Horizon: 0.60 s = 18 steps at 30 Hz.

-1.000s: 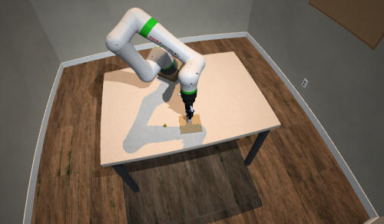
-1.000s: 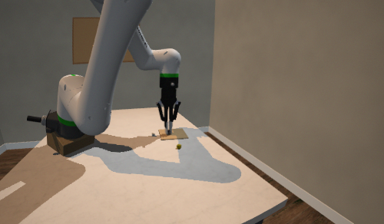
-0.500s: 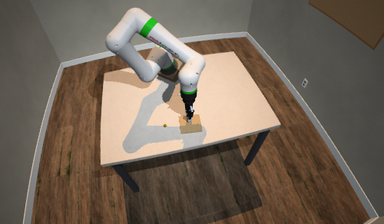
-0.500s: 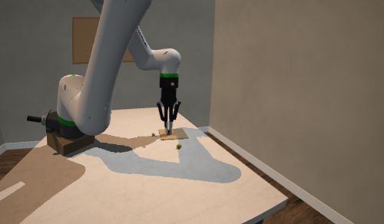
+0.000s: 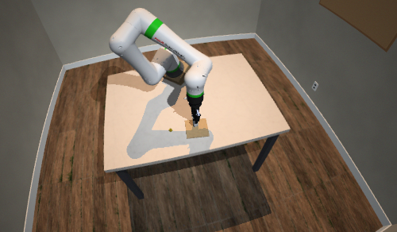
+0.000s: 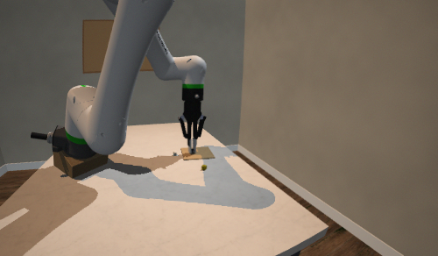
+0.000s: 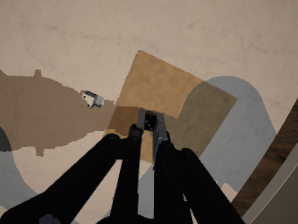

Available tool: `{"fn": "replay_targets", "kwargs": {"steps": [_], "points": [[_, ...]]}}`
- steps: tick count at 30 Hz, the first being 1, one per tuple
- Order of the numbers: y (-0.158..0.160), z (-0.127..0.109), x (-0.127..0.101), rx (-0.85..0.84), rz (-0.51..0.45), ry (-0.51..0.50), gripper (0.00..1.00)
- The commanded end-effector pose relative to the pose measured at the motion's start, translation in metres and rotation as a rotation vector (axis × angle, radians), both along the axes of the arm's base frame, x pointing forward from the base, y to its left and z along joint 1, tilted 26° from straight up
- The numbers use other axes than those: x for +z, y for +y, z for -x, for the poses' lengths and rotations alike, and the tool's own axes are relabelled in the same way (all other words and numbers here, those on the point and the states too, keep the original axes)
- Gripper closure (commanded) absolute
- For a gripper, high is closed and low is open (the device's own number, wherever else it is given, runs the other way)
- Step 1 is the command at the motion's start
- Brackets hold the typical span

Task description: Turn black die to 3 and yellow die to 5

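My gripper [image 5: 195,124] [image 6: 192,150] [image 7: 149,120] points down, shut on the black die [image 7: 150,121], whose pale pips are too small to read surely. The fingertips are low at the tan mat [image 5: 199,133] [image 6: 207,153] [image 7: 160,80]; whether the die touches it I cannot tell. The yellow die [image 5: 171,129] [image 6: 204,167] lies on the table, off the mat, outside the wrist view; its top number is unreadable. The white die [image 6: 174,153] [image 7: 92,99] lies on the table off the mat, on the side nearer the arm's base; its top number is unclear.
The table [image 5: 247,99] [image 6: 137,228] [image 7: 240,30] carries the arm's base on a wooden block [image 6: 81,164]. The table's front edge is a short way beyond the mat. The arm's shadow falls across the table and part of the mat.
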<state>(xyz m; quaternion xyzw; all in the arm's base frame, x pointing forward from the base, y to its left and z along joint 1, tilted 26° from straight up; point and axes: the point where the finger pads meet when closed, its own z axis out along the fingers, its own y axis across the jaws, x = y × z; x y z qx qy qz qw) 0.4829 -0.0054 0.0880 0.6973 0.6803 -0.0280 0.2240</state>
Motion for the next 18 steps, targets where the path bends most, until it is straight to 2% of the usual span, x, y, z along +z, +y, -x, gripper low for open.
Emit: {"fn": "replay_targets", "kwargs": {"steps": [1, 18], "points": [[0.0000, -0.0002, -0.0002, 0.000, 0.000, 0.000, 0.93], [-0.0011, -0.0011, -0.0031, 0.000, 0.000, 0.000, 0.93]]}}
